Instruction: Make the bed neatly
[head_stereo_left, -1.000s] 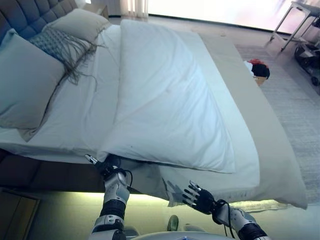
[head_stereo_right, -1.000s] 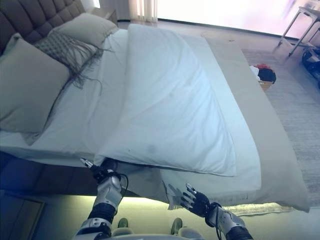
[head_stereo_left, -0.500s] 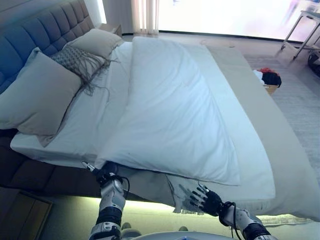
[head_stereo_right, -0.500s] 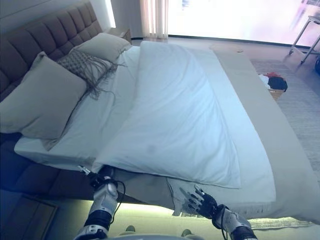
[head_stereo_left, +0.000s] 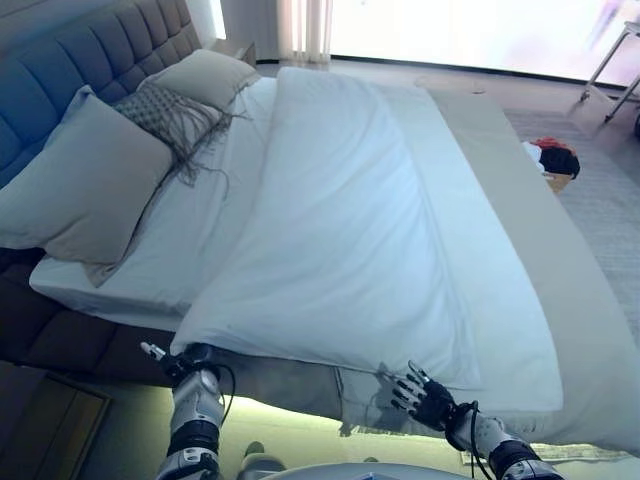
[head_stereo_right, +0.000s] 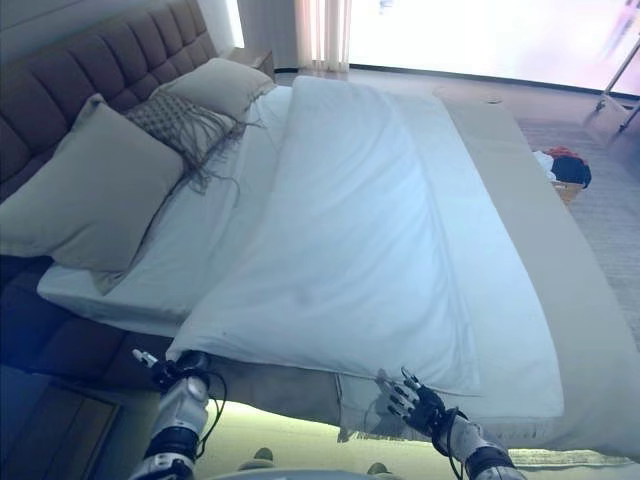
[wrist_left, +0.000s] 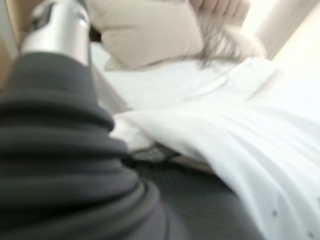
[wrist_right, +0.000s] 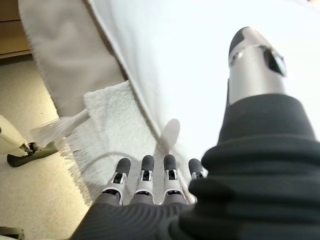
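The right hand (head_stereo_left: 428, 396) hovers at the near edge of the bed (head_stereo_left: 560, 300) with its fingers (wrist_right: 144, 172) spread and relaxed, holding nothing, just beside the lower corner of the white duvet (head_stereo_left: 340, 230). The left hand (head_stereo_left: 178, 361) sits under the duvet's near left corner; whether its fingers grip the cloth cannot be told. The duvet lies folded along the bed's middle, pillows (head_stereo_left: 90, 180) against the headboard (head_stereo_left: 70, 60).

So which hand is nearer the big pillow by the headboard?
Left. The left hand is below the big pillow at the bed's near edge; the right hand is farther along it.
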